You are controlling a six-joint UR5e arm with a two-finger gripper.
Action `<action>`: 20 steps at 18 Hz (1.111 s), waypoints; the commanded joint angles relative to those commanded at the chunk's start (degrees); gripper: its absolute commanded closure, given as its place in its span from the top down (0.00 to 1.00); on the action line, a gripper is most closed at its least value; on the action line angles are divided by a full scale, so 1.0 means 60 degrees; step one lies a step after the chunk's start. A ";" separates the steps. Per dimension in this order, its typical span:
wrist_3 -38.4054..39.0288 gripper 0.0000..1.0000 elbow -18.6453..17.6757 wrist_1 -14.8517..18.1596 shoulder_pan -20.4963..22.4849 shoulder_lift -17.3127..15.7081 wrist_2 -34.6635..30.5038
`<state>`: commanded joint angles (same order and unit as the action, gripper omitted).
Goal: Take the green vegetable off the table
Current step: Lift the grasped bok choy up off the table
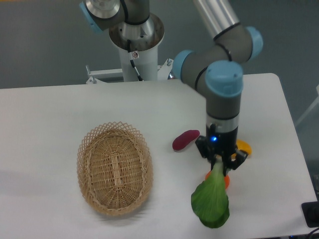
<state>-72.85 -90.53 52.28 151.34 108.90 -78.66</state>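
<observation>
White counter [60,107] with rounded corners fills most of the fixed camera view, backed by a grey floor. One arm reaches down over the right half of the counter, wrist tilted. Its fingers [221,160] are closed on the pale stem end of the green vegetable [211,199]. The stem sits between the fingers, and the broad dark green leaf hangs directly below them, toward the near edge of the counter. Whether the leaf tip touches the counter cannot be determined. An orange object [227,180] lies just behind the stem. A yellow object [244,147] shows beside the fingers, partly hidden. A purple oblong vegetable [185,140] lies left of the fingers. A woven basket [114,168] stands well apart, further left.
</observation>
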 joint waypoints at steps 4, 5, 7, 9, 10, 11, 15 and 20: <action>-0.1011 0.20 0.0000 0.0806 0.0425 -0.0308 0.0000; -0.1289 0.21 0.0000 0.1026 0.0498 -0.0410 0.0000; -0.1540 0.21 0.0014 0.1291 0.0601 -0.0484 0.0000; -0.1555 0.21 0.0000 0.1306 0.0631 -0.0528 0.0000; -0.1555 0.20 0.0000 0.1306 0.0631 -0.0543 0.0000; -0.1555 0.20 0.0014 0.1292 0.0602 -0.0543 0.0000; -0.1541 0.21 0.0029 0.1292 0.0587 -0.0543 0.0015; -0.1541 0.21 0.0014 0.1277 0.0587 -0.0543 0.0015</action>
<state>-82.09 -90.44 59.94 154.86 105.64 -78.57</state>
